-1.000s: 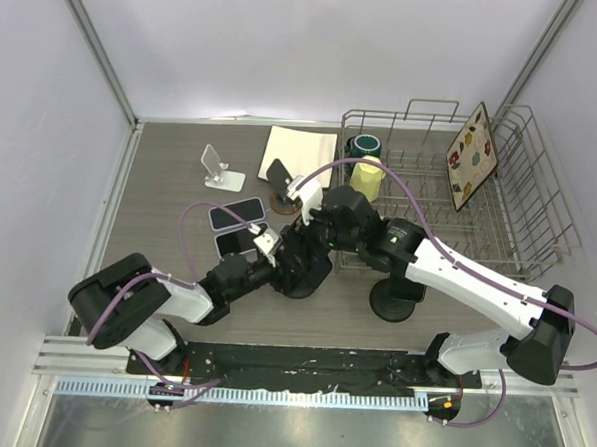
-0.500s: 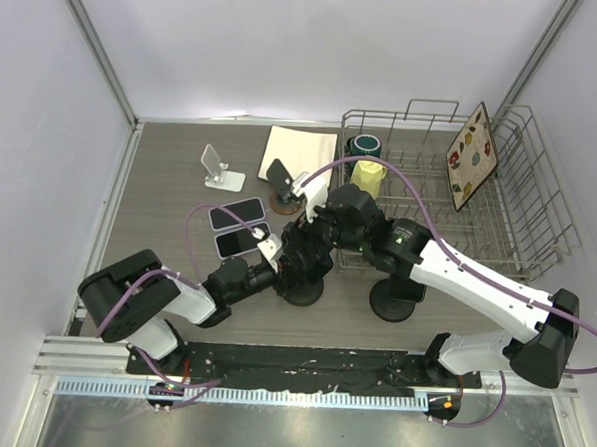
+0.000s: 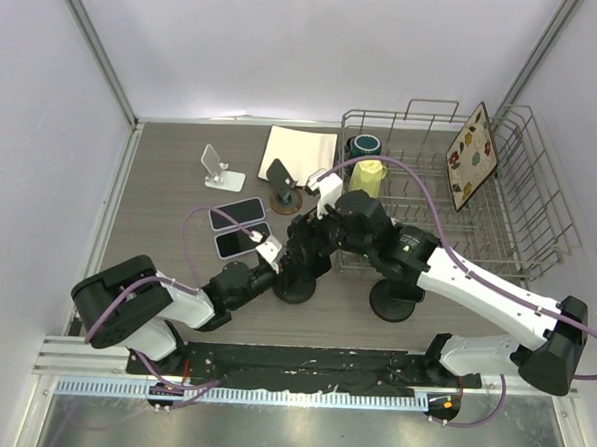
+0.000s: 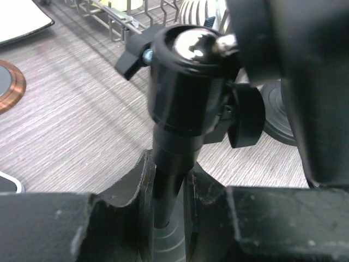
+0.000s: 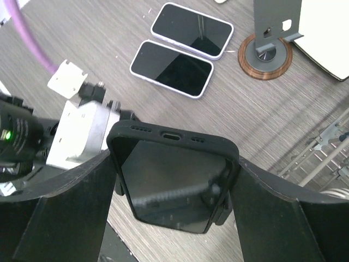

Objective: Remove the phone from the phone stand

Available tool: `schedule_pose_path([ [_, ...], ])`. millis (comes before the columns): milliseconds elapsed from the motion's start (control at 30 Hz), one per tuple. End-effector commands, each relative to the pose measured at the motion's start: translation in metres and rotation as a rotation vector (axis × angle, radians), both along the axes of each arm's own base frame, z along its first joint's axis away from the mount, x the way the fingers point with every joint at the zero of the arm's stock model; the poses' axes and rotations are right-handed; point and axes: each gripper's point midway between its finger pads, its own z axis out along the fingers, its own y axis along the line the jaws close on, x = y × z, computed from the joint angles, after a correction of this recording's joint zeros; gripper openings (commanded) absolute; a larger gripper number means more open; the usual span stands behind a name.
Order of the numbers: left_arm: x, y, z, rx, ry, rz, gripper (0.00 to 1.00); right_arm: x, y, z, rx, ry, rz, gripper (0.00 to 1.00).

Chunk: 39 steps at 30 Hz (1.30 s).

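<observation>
The black phone [image 5: 172, 183], in a black case, stands on edge between the fingers [image 5: 65, 213] of my right gripper [image 5: 174, 191], which is shut on its sides. A black clamp part shows at its lower right edge; I cannot tell whether the phone still sits in the holder. The black phone stand [image 3: 297, 287] is at the table's middle. My left gripper [image 4: 169, 213] is shut on its thin stem [image 4: 166, 180], below the ball head [image 4: 191, 71]. In the top view my right gripper [image 3: 322, 243] is just above the stand and hides the phone, and my left gripper [image 3: 282, 273] is low beside the base.
Two phones [image 3: 237, 213] [image 3: 239, 242] lie flat to the left of the stand. A white stand [image 3: 218, 167], a wood-based stand [image 3: 282, 188] and a white pad [image 3: 300, 149] are behind. A wire dish rack [image 3: 509, 225] with a yellow cup [image 3: 367, 177] is on the right. A black round base [image 3: 392, 304] stands near.
My right gripper has shifted a little up and to the right with the phone. My left gripper has closed on the stand's stem.
</observation>
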Motion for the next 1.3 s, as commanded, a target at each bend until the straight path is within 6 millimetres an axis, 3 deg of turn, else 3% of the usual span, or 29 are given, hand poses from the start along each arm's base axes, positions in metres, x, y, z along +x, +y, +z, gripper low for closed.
schedule_pose_path([
  [0, 0.017, 0.011, 0.025, -0.051, -0.061, 0.125, 0.0, 0.016, 0.006, 0.031, 0.143, -0.083, -0.088, 0.25],
  [33, 0.018, 0.013, 0.024, -0.054, -0.055, 0.134, 0.0, 0.015, 0.006, 0.029, 0.142, -0.08, -0.088, 0.15],
  [133, 0.018, 0.016, 0.023, -0.072, -0.03, 0.158, 0.0, 0.014, 0.004, 0.029, 0.166, -0.079, -0.1, 0.01],
  [333, 0.022, 0.024, 0.016, -0.087, 0.001, 0.213, 0.0, 0.009, -0.002, 0.047, 0.243, -0.111, -0.097, 0.01],
  [500, 0.02, 0.022, 0.014, -0.104, 0.005, 0.198, 0.0, -0.018, 0.01, 0.056, 0.285, -0.099, 0.084, 0.01],
  [700, 0.018, 0.023, 0.013, -0.138, 0.012, 0.185, 0.0, -0.033, 0.009, 0.052, 0.281, -0.081, 0.204, 0.01],
  [833, 0.02, 0.032, 0.012, -0.146, 0.016, 0.213, 0.0, -0.033, 0.0, 0.053, 0.282, -0.086, 0.219, 0.01],
  [1000, 0.019, 0.026, 0.015, -0.141, 0.003, 0.177, 0.0, -0.028, -0.007, 0.051, 0.264, -0.088, 0.193, 0.01],
  [1067, 0.013, 0.018, 0.016, -0.13, -0.01, 0.12, 0.0, -0.026, -0.009, 0.051, 0.252, -0.087, 0.177, 0.08],
  [1100, 0.012, 0.015, 0.019, -0.117, -0.033, 0.098, 0.0, -0.025, -0.009, 0.052, 0.249, -0.088, 0.173, 0.22],
  [1200, 0.004, 0.006, 0.021, -0.105, -0.05, 0.025, 0.0, -0.022, -0.015, 0.058, 0.249, -0.108, 0.147, 0.51],
  [1267, 0.002, 0.004, 0.019, -0.092, -0.051, 0.005, 0.0, -0.023, -0.018, 0.061, 0.238, -0.105, 0.148, 0.6],
])
